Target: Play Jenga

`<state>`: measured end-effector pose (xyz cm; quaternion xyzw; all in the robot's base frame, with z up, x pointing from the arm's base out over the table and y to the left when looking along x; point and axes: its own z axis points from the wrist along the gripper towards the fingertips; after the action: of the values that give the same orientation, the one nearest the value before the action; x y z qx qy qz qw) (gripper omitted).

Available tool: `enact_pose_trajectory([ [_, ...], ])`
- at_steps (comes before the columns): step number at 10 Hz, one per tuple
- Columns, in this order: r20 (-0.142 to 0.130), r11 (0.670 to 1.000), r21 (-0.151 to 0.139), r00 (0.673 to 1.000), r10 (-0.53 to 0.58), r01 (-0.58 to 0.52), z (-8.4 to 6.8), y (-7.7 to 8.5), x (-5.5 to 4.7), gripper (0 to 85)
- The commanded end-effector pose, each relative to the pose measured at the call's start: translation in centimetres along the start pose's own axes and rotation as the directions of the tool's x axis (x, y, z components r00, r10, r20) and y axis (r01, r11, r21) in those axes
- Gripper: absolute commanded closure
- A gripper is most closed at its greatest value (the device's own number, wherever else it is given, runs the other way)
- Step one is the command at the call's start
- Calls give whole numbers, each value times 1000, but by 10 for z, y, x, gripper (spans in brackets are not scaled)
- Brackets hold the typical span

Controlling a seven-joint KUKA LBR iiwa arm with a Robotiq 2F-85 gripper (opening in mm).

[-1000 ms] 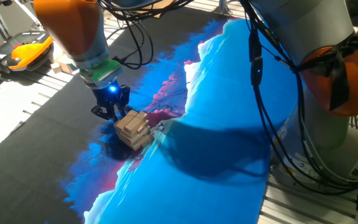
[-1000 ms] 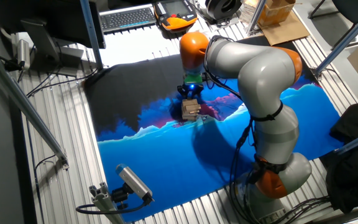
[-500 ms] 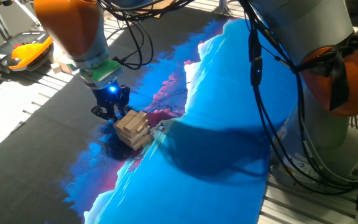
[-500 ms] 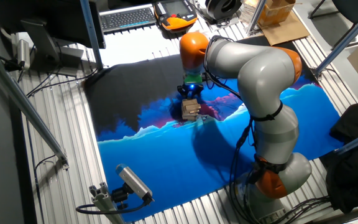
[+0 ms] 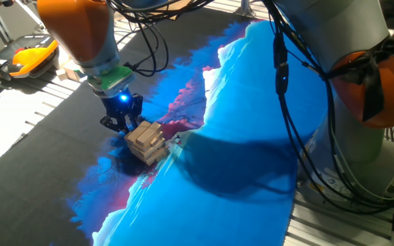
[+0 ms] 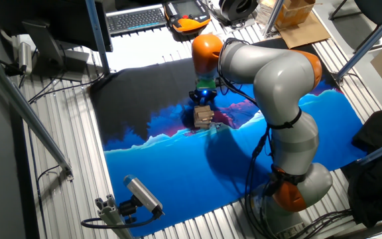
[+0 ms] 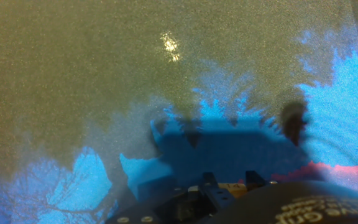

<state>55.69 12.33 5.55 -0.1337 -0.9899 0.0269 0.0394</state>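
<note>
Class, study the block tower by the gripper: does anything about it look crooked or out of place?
Yes. The Jenga tower is askew: its layers are twisted, with edges overhanging rather than flush. The gripper sits low against its side. Nothing has fallen.

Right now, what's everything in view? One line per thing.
Jenga tower: one, pale wood, about four crosswise layers, slightly askew, on the cloth just in front of the gripper.
Cloth: one, blue, black and pink print, covers the table.
Keyboard: one, black, at the far edge in the other fixed view.
Handheld controller: one, orange and black, off the cloth beside the loose blocks.
Loose wooden blocks: a few, pale, off the cloth behind the arm.
Cardboard box: one, brown, far corner.
Arm: one, grey with orange joints.
Gripper: one, black, low beside the tower; open or shut unclear.
</note>
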Motion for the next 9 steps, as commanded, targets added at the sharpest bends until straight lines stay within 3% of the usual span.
enact_pose_trajectory([
  [1, 1, 1000, 1, 1000, 2, -2, 0, 0, 0, 680],
  [9, 5, 1000, 1, 1000, 28, -28, 1, 0, -1, 680],
])
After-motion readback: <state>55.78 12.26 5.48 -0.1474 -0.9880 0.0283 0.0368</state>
